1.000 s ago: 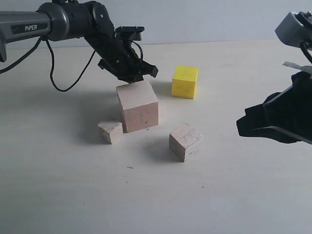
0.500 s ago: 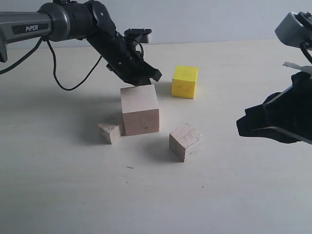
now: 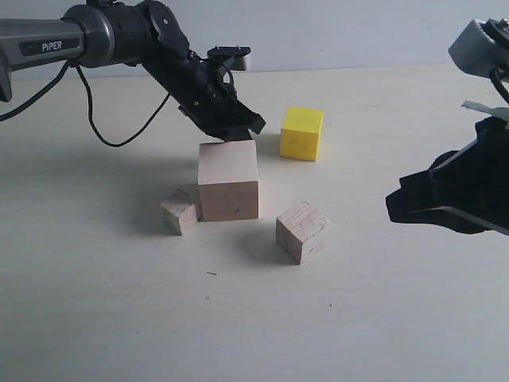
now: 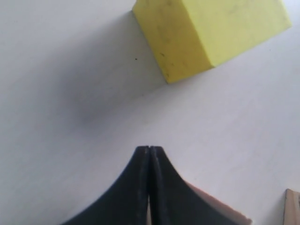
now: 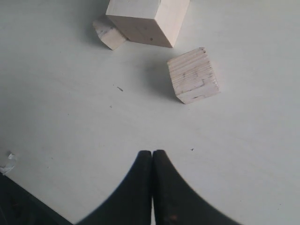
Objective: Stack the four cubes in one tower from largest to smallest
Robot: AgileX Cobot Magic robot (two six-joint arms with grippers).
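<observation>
meanwhile, all four cubes stand singly on the pale table (image 3: pixel 119 310), each on the tabletop itself. the large bare-wood cube (image 3: pixel 228 181) sits near the middle of the exterior view. the small wood cube (image 3: pixel 180 213) is tucked against its lower left corner, touching or very nearly so. the medium wood cube (image 3: pixel 302 231) stands apart to the front right, turned at an angle to the others. the bright yellow cube (image 3: pixel 302 133) stands apart behind and to the right of the large one.

the left gripper (image 3: pixel 254 124) reaches in from the upper left on a dark arm marked "piper", with a black cable (image 3: pixel 119 143) looping below it. its jaws are clenched together on nothing. its tip is down behind the rear top edge of the large cube; whether it touches the wood cannot be told. its wrist view shows the pressed-together fingertips (image 4: pixel 149 150) pointing toward the yellow cube (image 4: pixel 211 33), with bare table between them.

the right gripper (image 3: pixel 393 204) hangs at the right edge of the scene, well apart from every cube. it too is clenched and holds nothing. its wrist view shows the closed tips (image 5: pixel 152 153) over bare table. beyond them lie the medium cube (image 5: pixel 193 75), the large cube (image 5: pixel 147 18) and the small cube (image 5: pixel 108 33).
</observation>
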